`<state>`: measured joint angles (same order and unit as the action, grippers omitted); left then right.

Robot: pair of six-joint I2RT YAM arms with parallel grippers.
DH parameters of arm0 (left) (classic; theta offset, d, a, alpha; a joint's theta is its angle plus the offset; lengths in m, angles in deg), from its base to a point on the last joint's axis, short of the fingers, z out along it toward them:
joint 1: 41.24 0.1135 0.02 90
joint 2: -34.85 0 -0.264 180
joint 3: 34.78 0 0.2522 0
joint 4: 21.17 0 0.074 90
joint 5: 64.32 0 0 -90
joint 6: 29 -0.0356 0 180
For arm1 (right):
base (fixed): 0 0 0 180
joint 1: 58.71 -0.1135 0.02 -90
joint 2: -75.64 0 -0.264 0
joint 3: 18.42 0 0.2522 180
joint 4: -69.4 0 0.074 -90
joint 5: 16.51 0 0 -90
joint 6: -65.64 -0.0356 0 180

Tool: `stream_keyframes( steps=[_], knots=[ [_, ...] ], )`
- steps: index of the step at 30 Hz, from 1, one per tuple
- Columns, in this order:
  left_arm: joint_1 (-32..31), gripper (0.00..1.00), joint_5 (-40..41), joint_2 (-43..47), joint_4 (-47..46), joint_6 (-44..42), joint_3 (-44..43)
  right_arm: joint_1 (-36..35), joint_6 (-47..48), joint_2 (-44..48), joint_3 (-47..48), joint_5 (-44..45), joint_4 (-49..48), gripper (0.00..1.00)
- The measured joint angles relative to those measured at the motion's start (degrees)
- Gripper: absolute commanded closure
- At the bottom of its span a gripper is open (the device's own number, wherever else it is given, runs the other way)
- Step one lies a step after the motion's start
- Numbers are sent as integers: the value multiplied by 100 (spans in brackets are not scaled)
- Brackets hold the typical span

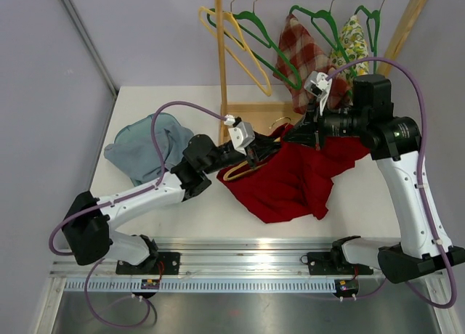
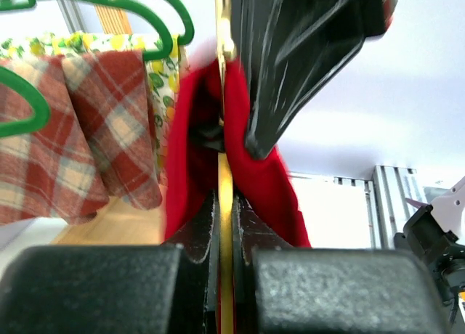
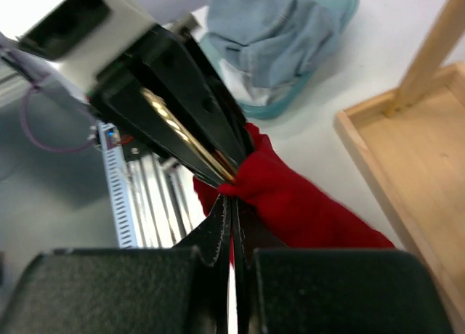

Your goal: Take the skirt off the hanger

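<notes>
The red skirt [image 1: 290,178] hangs crumpled above the white table, still partly on a yellow hanger [image 1: 243,171]. My left gripper [image 1: 251,154] is shut on the hanger; in the left wrist view the yellow bar [image 2: 226,276] runs between the closed jaws [image 2: 226,203] with red cloth [image 2: 265,185] around it. My right gripper [image 1: 296,134] is shut on the skirt's upper edge, right beside the left gripper. In the right wrist view its jaws [image 3: 232,202] pinch red cloth [image 3: 298,203] just below the left gripper's fingers [image 3: 182,109] and the hanger [image 3: 178,127].
A wooden rack [image 1: 220,54] stands at the back with green hangers [image 1: 258,33], a yellow hanger [image 1: 240,47], a plaid cloth [image 1: 305,62] and a lemon-print cloth [image 1: 349,40]. A blue cloth [image 1: 145,145] lies at the table's left. The rack's wooden base [image 3: 407,152] is near the skirt.
</notes>
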<state>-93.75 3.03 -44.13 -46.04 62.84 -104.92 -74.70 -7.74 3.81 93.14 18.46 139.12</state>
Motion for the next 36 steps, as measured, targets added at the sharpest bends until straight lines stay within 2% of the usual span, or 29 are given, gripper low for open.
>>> stream_keyframes(
  steps=[7,12,17,21,27,31,36],
  knots=[
    [0,100,-4,693,682,-435,70,-46,435,358,0,1086,385,100],
    [0,100,33,1574,1429,-1014,487,-2,595,542,-48,1547,393,100],
    [-13,100,96,2417,2771,-1613,625,74,686,601,-286,1930,369,100],
    [-15,100,256,3163,4352,-2153,533,149,686,616,-730,2194,284,100],
    [-15,100,409,4341,5976,-2531,433,179,907,671,-1478,2240,87,100],
    [-15,100,509,4994,6439,-2583,422,179,1178,697,-2107,2181,-98,100],
    [-20,100,660,5204,6811,-2583,424,179,1484,599,-2594,2111,-389,100]
  ],
)
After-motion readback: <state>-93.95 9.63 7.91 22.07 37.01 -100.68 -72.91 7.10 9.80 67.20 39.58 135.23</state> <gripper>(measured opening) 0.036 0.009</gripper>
